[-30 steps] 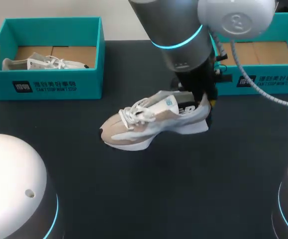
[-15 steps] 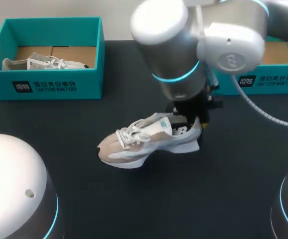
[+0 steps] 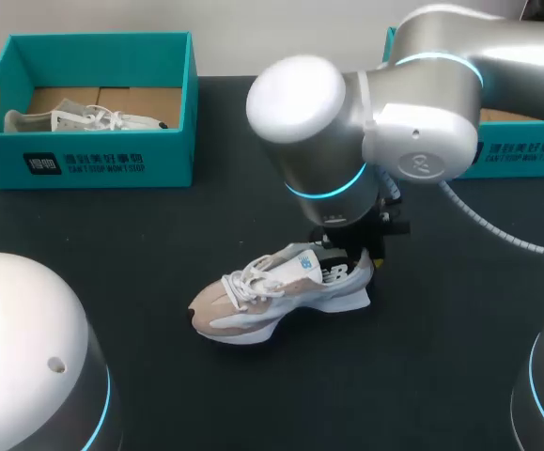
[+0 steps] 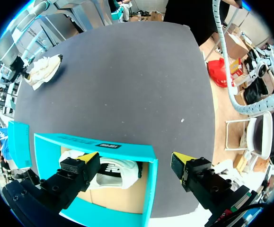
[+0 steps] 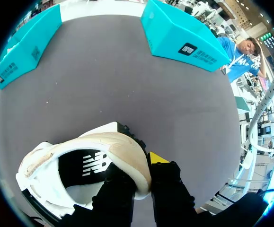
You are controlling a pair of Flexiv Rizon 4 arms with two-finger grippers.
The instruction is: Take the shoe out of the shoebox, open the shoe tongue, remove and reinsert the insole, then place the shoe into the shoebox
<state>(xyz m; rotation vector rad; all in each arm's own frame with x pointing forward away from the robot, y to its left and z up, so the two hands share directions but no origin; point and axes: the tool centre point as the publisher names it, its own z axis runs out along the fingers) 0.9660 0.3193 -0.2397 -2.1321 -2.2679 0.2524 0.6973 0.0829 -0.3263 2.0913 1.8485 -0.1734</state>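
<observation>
A beige and white shoe [image 3: 276, 296] lies mid-table, toe to the left, sole down at the dark tabletop. My right gripper [image 3: 361, 261] is shut on its heel collar; in the right wrist view one finger sits inside the shoe [image 5: 80, 161] and the yellow-tipped one [image 5: 158, 157] outside. My left gripper [image 4: 133, 163] hangs open over the left teal shoebox [image 3: 102, 155], which holds a second shoe [image 4: 110, 171]. The right teal shoebox [image 3: 525, 150] is partly hidden behind my right arm.
The second shoe [image 3: 84, 119] lies on brown card inside the left box. Dark table [image 3: 253, 395] spreads in front of and around the held shoe. Two teal boxes [image 5: 23, 42] [image 5: 184, 33] stand well ahead of the right gripper.
My right arm has carried the shoe toward the table's front and lowered it, heel still gripped. The left arm has kept still.
</observation>
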